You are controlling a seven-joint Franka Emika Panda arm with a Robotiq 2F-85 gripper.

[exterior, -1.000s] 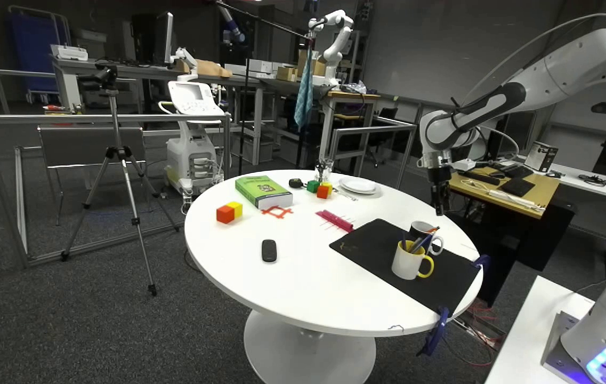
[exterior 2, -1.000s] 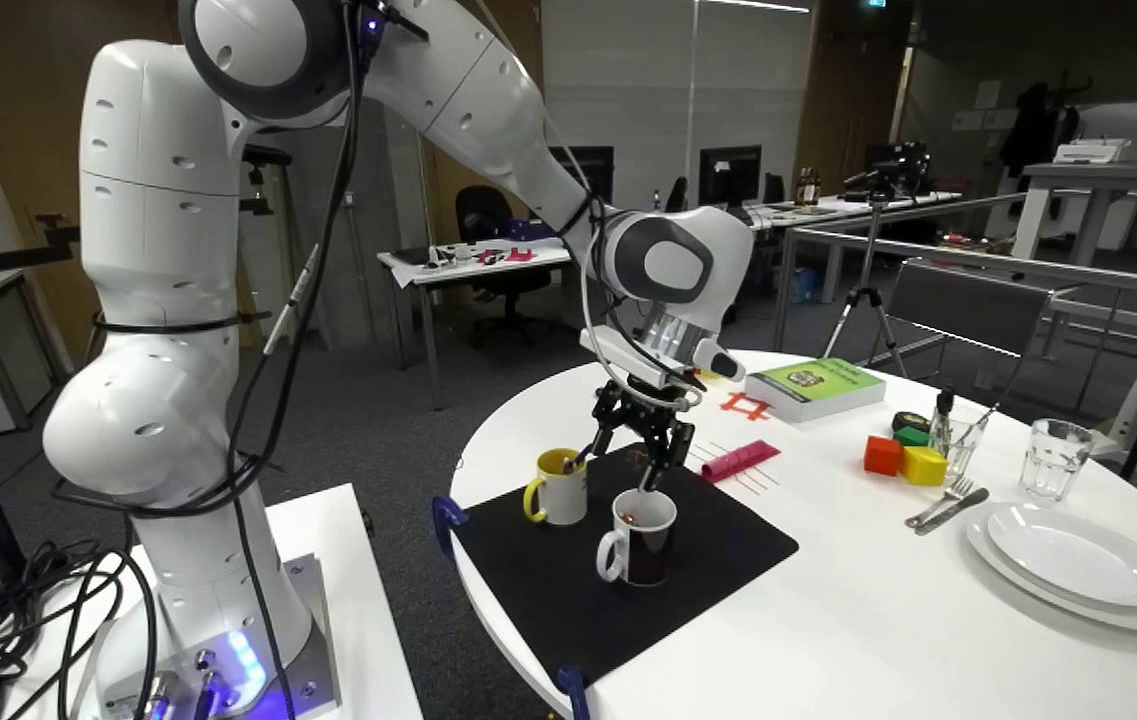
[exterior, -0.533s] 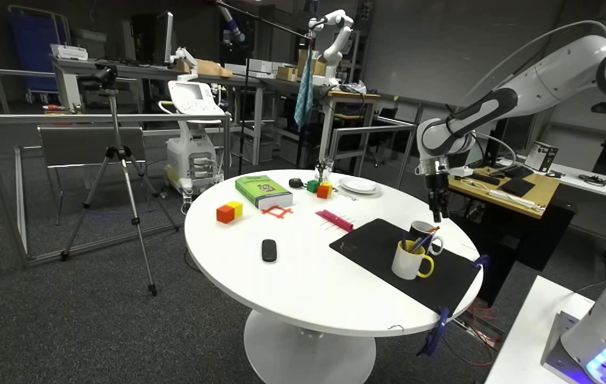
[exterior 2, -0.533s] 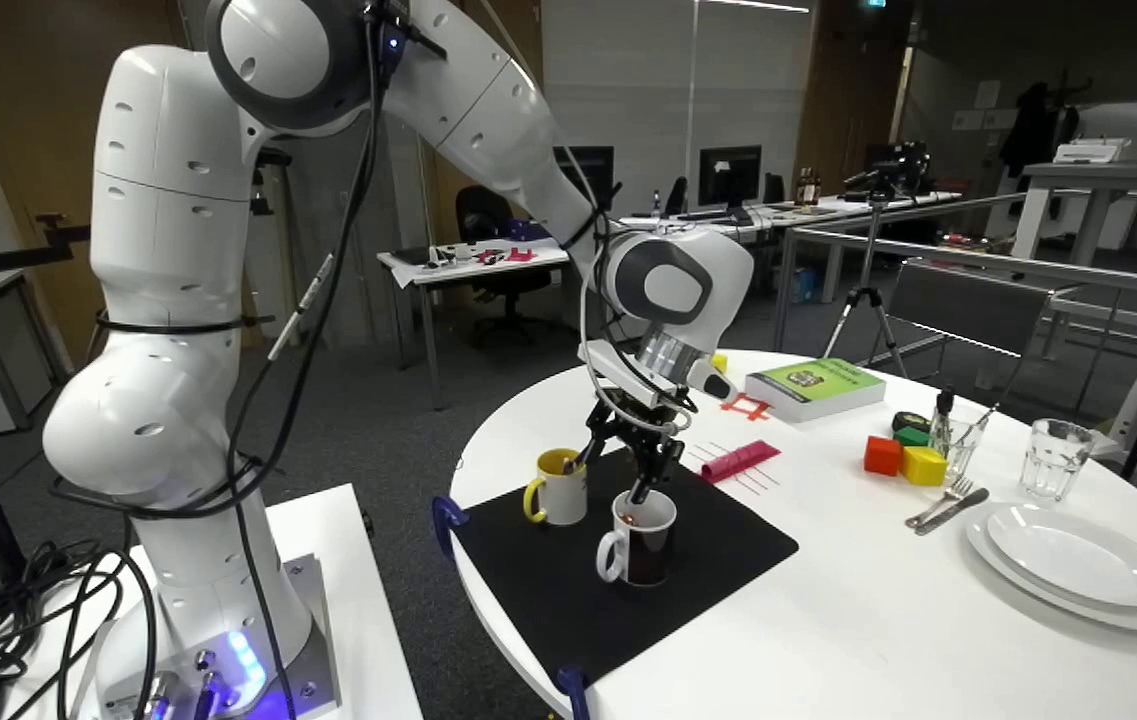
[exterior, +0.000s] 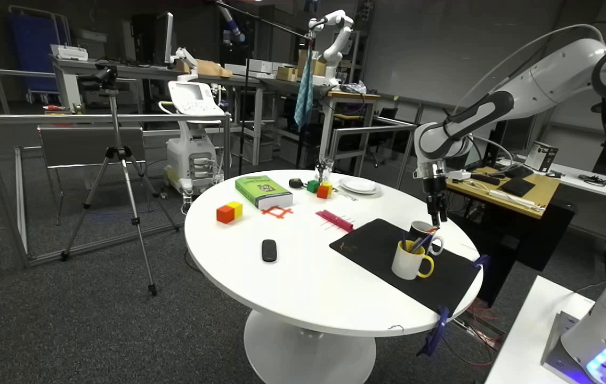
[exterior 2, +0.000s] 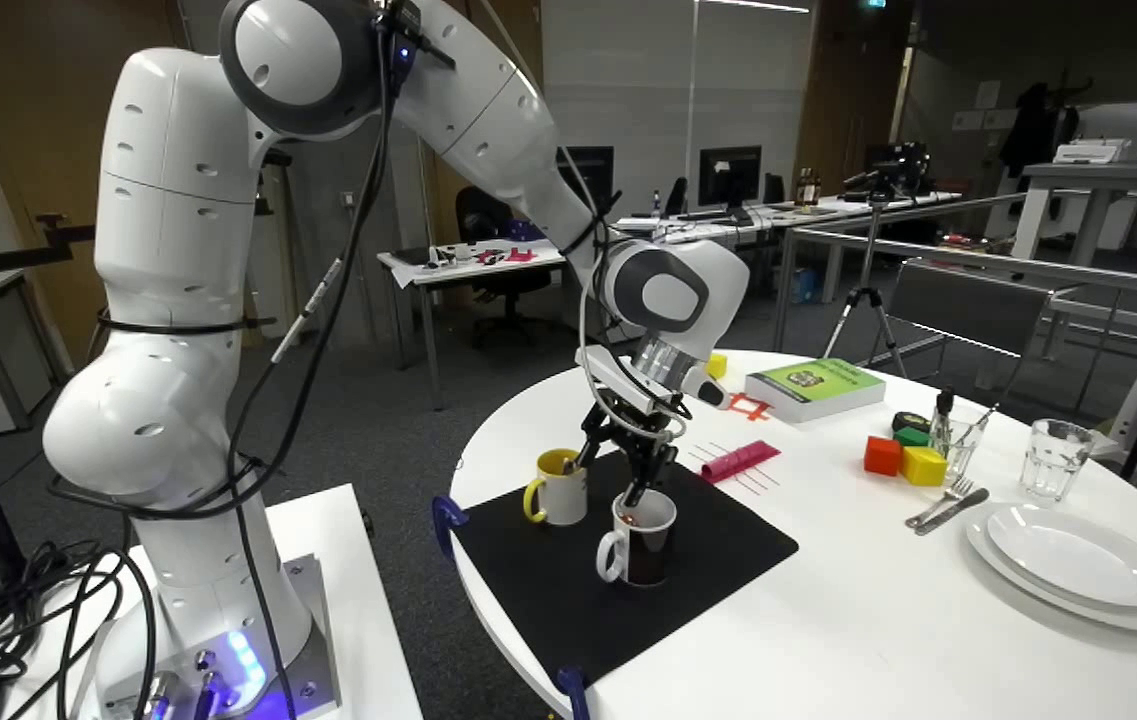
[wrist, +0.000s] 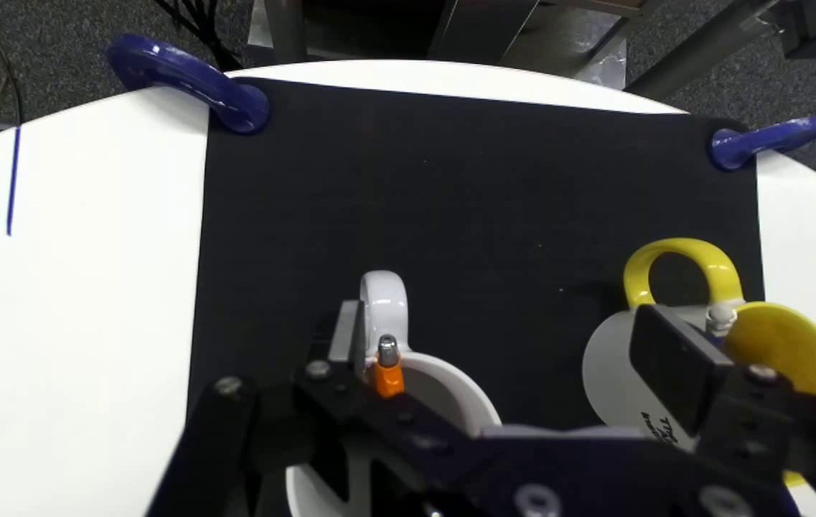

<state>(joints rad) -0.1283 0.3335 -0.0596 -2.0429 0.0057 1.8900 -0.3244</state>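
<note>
The jaws are held wide apart, pointed down, above a black-and-white mug (exterior 2: 645,560) that is stood upright on a black mat (wrist: 479,194). In the wrist view, an orange item (wrist: 388,379), slim and ended with a metal tip, is seen in that mug by the rim, just beside the white handle (wrist: 385,298). It is placed within the gap of the jaws, very near the jaw at the left of that view; the jaw at the right is set well apart from it and is seen in front of a yellow-handled mug (wrist: 612,373). In both exterior views, one jaw is shown at the mouth of the black-and-white mug, though whether the rim or the orange item is touched cannot be told, the tip being small and dark there.

On the same mat, pen-like items (exterior: 415,246) are carried in the yellow-handled mug. The mat is fixed at the edge of the round white counter (exterior: 303,282) by blue clamps (wrist: 185,80). Farther along, a pink roll (exterior 2: 740,460), a green book (exterior: 264,189), a red block (exterior 2: 882,456) and stacked white plates (exterior 2: 1078,555) are laid out.
</note>
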